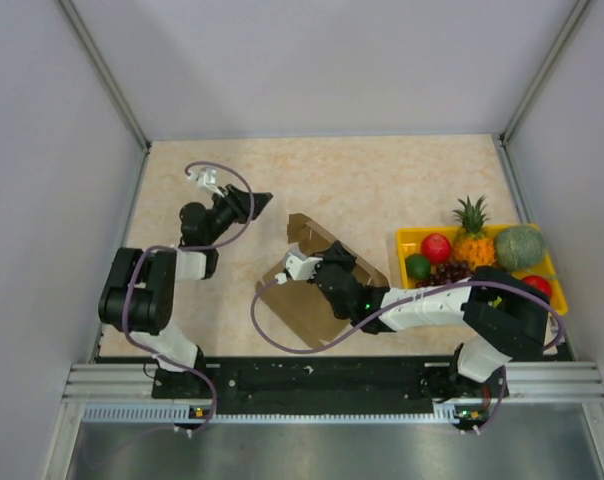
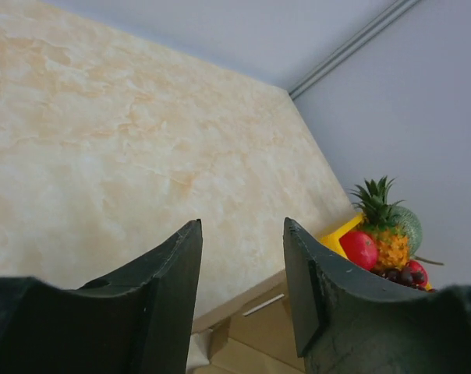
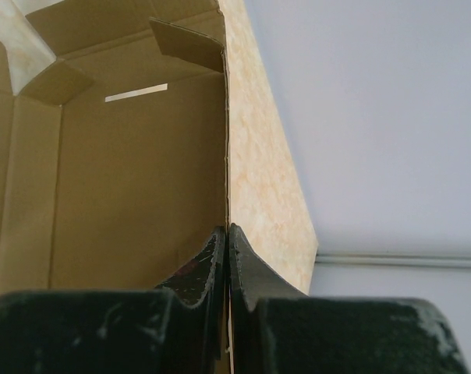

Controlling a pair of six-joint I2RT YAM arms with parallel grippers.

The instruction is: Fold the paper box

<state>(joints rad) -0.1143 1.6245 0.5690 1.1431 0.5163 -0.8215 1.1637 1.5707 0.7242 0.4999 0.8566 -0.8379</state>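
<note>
The paper box (image 1: pixel 312 285) is a brown kraft die-cut sheet, partly raised, in the middle of the table. My right gripper (image 1: pixel 334 272) is shut on the edge of one of its panels; in the right wrist view the fingertips (image 3: pixel 227 231) pinch the thin cardboard edge, with the box's inside (image 3: pixel 126 171), a slot and corner flaps to the left. My left gripper (image 1: pixel 264 200) is open and empty, held above the table to the left of the box. In the left wrist view (image 2: pixel 242 226) part of the box (image 2: pixel 259 327) shows low between the fingers.
A yellow fruit tray (image 1: pixel 407 240) stands at the right edge with a pineapple (image 1: pixel 471 235), a melon (image 1: pixel 519 246), red fruit and grapes. It also shows in the left wrist view (image 2: pixel 337 238). Grey walls close the table on three sides.
</note>
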